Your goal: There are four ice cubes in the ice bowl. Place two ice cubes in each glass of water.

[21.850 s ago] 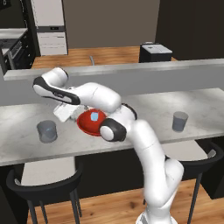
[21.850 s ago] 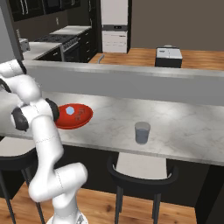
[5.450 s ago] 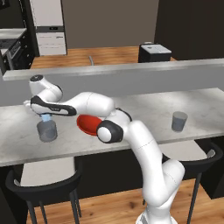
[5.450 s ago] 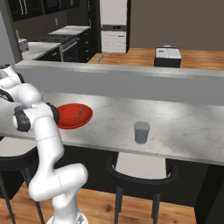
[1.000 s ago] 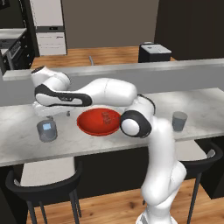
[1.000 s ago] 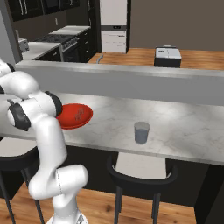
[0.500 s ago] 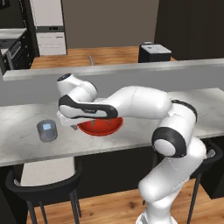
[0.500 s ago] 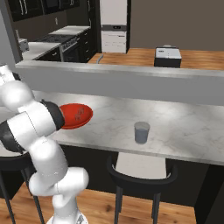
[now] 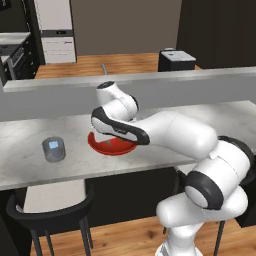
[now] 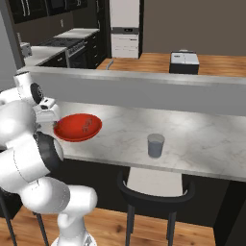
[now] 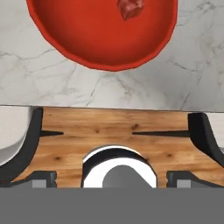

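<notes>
The gripper (image 11: 112,127) hung beside the red ice bowl (image 11: 78,39), jaws wide open and empty. An ice cube (image 11: 130,8) lay in the bowl. To grasp well, it should centre over the cube, then descend straight. No writing was readable.

Red ice bowl (image 10: 77,127) between 2 grey glasses (image 9: 54,149) (image 10: 155,145).

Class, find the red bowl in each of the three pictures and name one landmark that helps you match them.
Left base view: red bowl left of centre, partly behind the arm.
Right base view: bowl at centre left, beside the arm.
Hand view: bowl along the top, cut by the edge.
Shared landmark: the marble counter under it.
</notes>
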